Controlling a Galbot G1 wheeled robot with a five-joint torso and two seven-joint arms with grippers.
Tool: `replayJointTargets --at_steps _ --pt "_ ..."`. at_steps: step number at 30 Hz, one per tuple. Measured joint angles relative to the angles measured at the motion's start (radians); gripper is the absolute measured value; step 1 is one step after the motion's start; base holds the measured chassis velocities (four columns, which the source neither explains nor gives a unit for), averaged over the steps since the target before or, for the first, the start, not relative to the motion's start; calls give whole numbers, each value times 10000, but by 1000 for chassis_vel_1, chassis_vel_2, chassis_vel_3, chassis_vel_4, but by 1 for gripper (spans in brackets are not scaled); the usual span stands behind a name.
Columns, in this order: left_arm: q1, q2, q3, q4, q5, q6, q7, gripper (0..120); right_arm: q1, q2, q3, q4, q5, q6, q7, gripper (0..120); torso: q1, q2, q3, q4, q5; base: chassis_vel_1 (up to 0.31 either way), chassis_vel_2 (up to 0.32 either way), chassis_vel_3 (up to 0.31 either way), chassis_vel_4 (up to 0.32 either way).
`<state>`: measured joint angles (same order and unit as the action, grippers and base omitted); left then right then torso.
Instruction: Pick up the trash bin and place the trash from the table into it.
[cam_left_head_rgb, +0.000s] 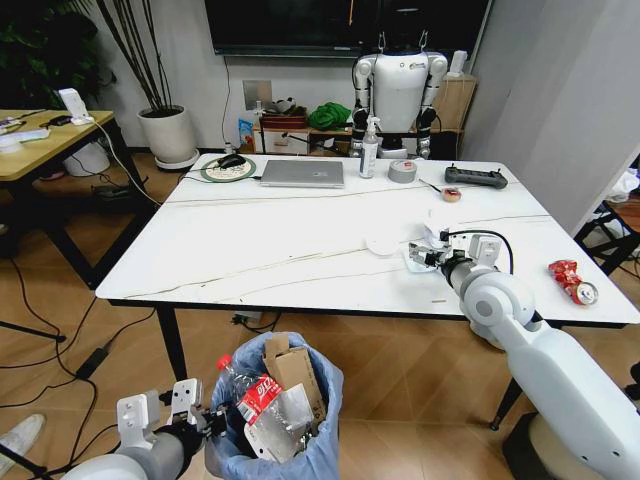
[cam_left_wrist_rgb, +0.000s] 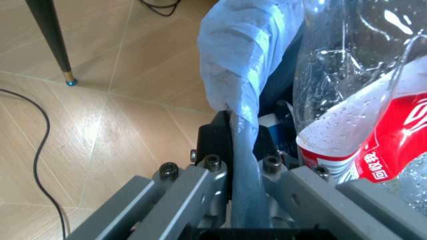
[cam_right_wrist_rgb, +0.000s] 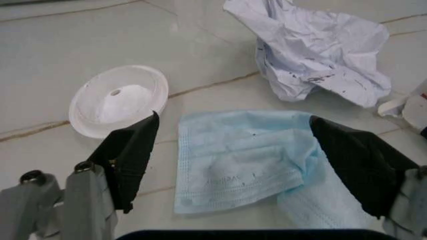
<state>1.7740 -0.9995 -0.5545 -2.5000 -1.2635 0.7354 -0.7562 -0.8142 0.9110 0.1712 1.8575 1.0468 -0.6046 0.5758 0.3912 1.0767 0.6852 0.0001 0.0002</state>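
On the table (cam_left_head_rgb: 300, 250), toward its 4 o'clock corner in the head view, the right gripper (cam_left_head_rgb: 428, 254) is hovering over the remaining trash, fingers spread wide and holding nothing. The table itself is big and rigid and is not being handled.

At 6 o'clock below the table edge, the trash bin (cam_left_head_rgb: 318, 452) is hanging off the floor side, already carrying a torn cardboard box (cam_left_head_rgb: 292, 368), a crushed bottle (cam_left_wrist_rgb: 373, 125) with a red label, and wrappers. The bin is looking light but bulky; its bag liner is thin and slippery, so the rim is the sensible hold. The left gripper (cam_left_wrist_rgb: 233, 165) is clamping exactly there, pinching the bin's rim and liner between closed fingers.

In the right wrist view, a light-blue face mask (cam_right_wrist_rgb: 253, 160) is lying flat between the open fingertips (cam_right_wrist_rgb: 133, 150), untouched. It is soft, limp and nearly weightless, likely to fold or slip, so a pinch on a bunched edge or the folded end looks best. Beyond it, crumpled white paper (cam_right_wrist_rgb: 320, 45) is sitting: light, springy, easy to squeeze. A small white lid (cam_right_wrist_rgb: 120, 100) is lying just beside the mask: stiff, flat, hard to get under. At 3 o'clock near the table edge, a crushed red can (cam_left_head_rgb: 572, 280) is waiting: light, rigid, dented.
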Motion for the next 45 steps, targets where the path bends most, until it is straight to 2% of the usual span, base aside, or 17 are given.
replayJointTargets --at_steps 3,9,11,14,16,20,21,22,24,27,28,45 --pt "-11 -9 2 0 -5 0 17 0 -187 -40 1 -85 -94 -29 -104 67 0 0 0 0 0 0 0 0 0" --pt "10 -24 8 0 -8 0 32 0 -432 -114 59 -188 -327 57 -343 63 0 0 0 -1 -1 0 0 0 0" --pt "15 -22 17 0 -9 0 39 0 -471 -108 53 -203 -424 218 -352 52 0 0 0 -1 -2 0 0 0 0" --pt "23 -15 18 0 -9 0 42 0 -488 -87 41 -205 -473 282 -352 48 0 0 0 -1 -2 0 0 0 0" --pt "47 -1 13 0 -9 0 47 0 -528 -62 23 -205 -511 328 -334 38 0 0 0 0 -2 0 0 0 0" --pt "82 3 8 0 -9 0 49 0 -585 -59 8 -189 -595 340 -327 30 0 0 0 0 -2 0 0 0 0" --pt "89 2 8 0 -9 0 50 0 -597 -59 5 -184 -629 344 -328 23 0 0 0 0 -2 0 0 0 0" --pt "94 2 8 0 -9 0 50 0 -602 -60 3 -183 -644 346 -330 22 0 0 0 0 -2 0 0 0 0" --pt "105 -2 8 0 -9 0 52 0 -627 -62 -1 -178 -709 354 -341 8 0 0 0 0 -2 0 0 0 0" --pt "110 -5 9 0 -9 0 52 0 -636 -63 -4 -176 -735 358 -346 7 0 0 0 0 -2 0 0 0 0" --pt "110 -6 10 0 -9 0 53 0 -646 -64 -7 -174 -759 362 -350 0 0 0 0 0 -2 0 0 0 0" --pt "306 50 -4 0 40 0 72 0 -1036 -125 23 129 -1458 637 -520 0 0 0 0 0 -3 0 0 0 0"
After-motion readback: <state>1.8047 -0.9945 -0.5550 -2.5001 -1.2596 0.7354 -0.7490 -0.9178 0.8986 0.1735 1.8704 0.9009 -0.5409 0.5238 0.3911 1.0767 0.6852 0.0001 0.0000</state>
